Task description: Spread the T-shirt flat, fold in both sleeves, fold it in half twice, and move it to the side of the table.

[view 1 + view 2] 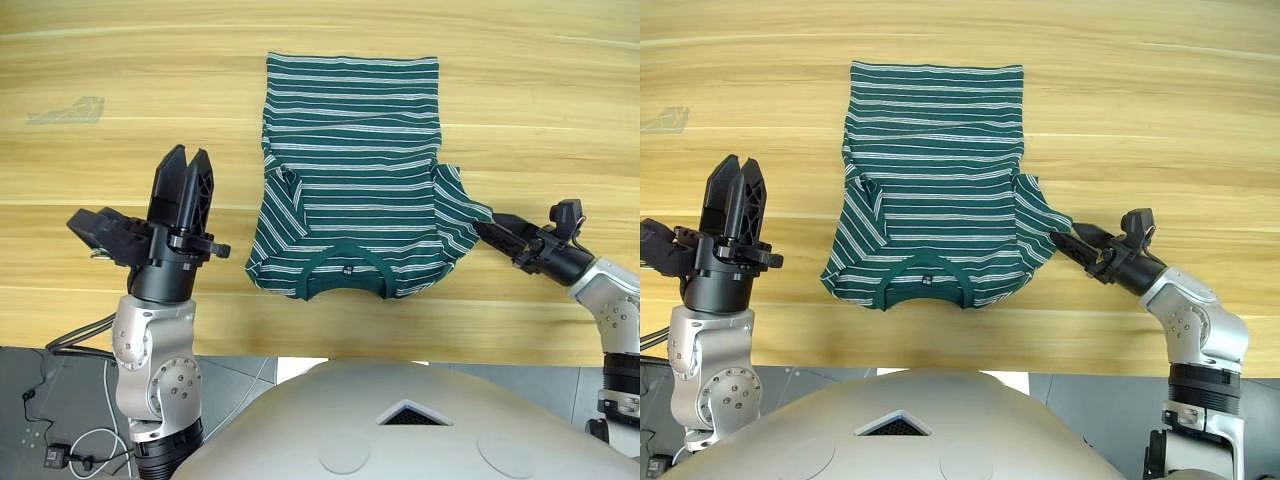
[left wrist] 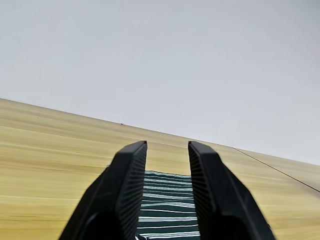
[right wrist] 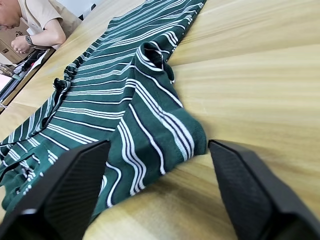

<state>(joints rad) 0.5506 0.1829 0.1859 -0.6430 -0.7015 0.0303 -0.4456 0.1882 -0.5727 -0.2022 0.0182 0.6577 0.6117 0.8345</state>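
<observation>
T-shirt (image 1: 350,170), green with pale stripes. Lay on the wooden tabletop (image 1: 120,60), roughly midway between the two arms. Ran lengthwise straight away from the robot, with the collar (image 1: 347,262) at the near end and the hem (image 1: 352,60) at the far end. Looked mostly spread through the body (some rumpling near both shoulders).

Right sleeve (image 3: 170,130). Stuck out sideways toward the right arm, cuff bunched rather than smooth.

Left sleeve (image 1: 283,185). Sat crumpled and drawn in against the body of the shirt.

Right pincer (image 1: 480,228). Rested low over the tabletop at the very tip of the right sleeve. Spread wide, with the cuff lying between the fingers and not gripped (nothing held).

Left pincer (image 1: 189,152). Stood raised beside the shirt's left edge, apart from the cloth, tips pointing up and away. Parted by a narrow gap only, empty.

Step in hand, as judged: folding in the sleeves, right side now. Probably called next for closing on the cuff and carrying it leftward, across the long axis, onto the chest. Reckoned far the nearer arm for that sleeve, the right one (left pincer well apart from it).
</observation>
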